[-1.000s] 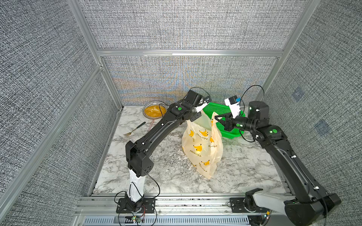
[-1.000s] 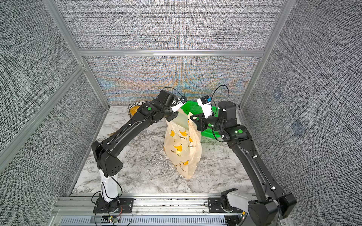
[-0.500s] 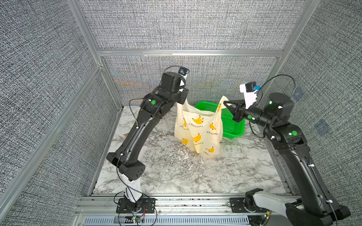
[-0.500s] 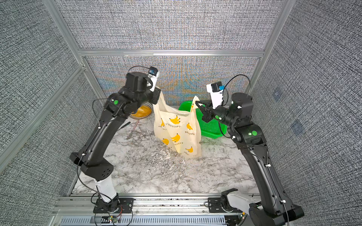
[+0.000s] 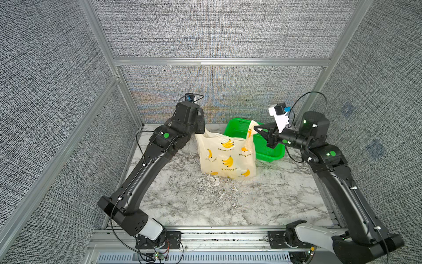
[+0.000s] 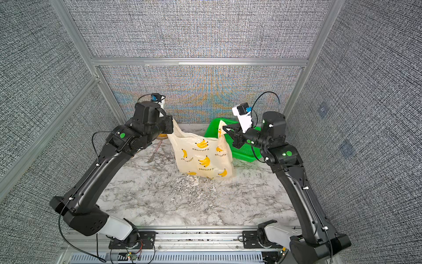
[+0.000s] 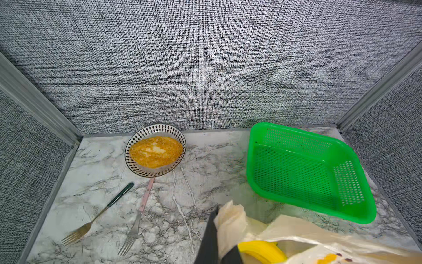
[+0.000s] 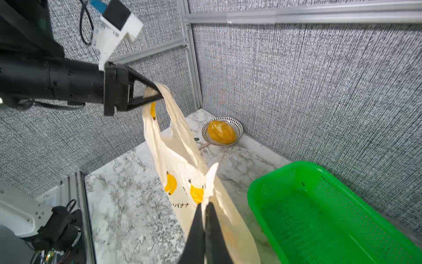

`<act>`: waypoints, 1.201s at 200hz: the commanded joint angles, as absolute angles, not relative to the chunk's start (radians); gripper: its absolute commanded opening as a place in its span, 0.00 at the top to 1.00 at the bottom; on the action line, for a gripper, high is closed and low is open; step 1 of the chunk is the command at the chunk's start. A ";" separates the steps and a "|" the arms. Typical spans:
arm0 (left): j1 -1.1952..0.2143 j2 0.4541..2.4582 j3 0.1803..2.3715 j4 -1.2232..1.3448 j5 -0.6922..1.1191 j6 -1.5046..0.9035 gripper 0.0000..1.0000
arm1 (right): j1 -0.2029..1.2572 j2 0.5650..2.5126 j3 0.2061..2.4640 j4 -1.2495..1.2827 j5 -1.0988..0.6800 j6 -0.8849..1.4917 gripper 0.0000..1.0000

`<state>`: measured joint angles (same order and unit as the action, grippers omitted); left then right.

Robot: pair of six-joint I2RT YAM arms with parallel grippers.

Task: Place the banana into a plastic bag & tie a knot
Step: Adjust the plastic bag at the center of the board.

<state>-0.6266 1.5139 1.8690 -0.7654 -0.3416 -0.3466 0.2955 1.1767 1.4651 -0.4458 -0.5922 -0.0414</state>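
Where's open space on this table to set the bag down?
The front half of the table, between the plastic bag and the near rail, is bare apart from white scraps. The back is crowded: bowl and forks back left, green basket back right.

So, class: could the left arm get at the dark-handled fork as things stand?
Probably not yet. The fork lies uncovered on the marble table, but the left gripper is shut on a handle of the plastic bag and would have to let go first.
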 commanded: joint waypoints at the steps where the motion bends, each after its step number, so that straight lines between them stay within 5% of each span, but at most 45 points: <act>1: -0.624 1.501 1.873 -0.718 -0.365 -0.364 1.00 | 0.297 1.153 1.448 -0.394 -0.591 -0.082 0.97; 55: -0.623 1.470 1.863 -0.715 -0.320 -0.361 1.00 | 0.293 1.017 1.279 -0.156 -0.500 -0.009 0.17; 79: -0.622 1.464 1.862 -0.720 -0.304 -0.360 1.00 | 0.279 0.930 1.074 0.039 -0.472 0.001 0.03; 98: -0.623 1.461 1.857 -0.724 -0.293 -0.358 1.00 | 0.264 0.878 0.898 0.279 -0.549 -0.004 0.02; 123: -0.623 1.454 1.848 -0.724 -0.290 -0.356 1.00 | 0.238 0.954 0.864 0.422 -0.676 0.038 0.05; 177: -0.617 1.440 1.830 -0.702 -0.262 -0.352 1.00 | 0.235 1.178 0.948 0.530 -0.789 0.081 0.28; 223: -0.606 1.392 1.770 -0.612 -0.162 -0.338 1.00 | 0.242 1.254 1.012 0.580 -0.903 0.154 0.99; 240: -0.590 1.363 1.741 -0.561 -0.103 -0.332 0.95 | 0.245 1.245 1.019 0.579 -0.899 0.170 1.00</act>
<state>-0.6052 1.3956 1.7649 -0.6815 -0.2005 -0.3477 0.2420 1.2533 1.0046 0.5220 -0.8547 0.1234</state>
